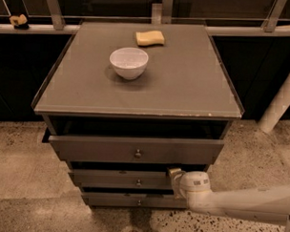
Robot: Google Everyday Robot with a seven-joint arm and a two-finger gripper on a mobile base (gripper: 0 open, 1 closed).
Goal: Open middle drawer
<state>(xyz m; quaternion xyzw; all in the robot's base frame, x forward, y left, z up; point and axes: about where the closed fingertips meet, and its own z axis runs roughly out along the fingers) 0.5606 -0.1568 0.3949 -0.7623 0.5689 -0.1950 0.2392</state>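
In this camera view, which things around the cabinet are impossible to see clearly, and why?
1. Camera view: the gripper is at the right end of the middle drawer; its contact there is hidden by its own white wrist.
2. The top drawer has its inside hidden in shadow under the cabinet top.
3. The arm is cut off by the right edge.
4. The object on the left ledge is too small to identify.

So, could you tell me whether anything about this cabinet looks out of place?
The top drawer seems partly pulled out, dark gap above it. The end effector sits at the right end of the middle drawer, away from its centre knob.
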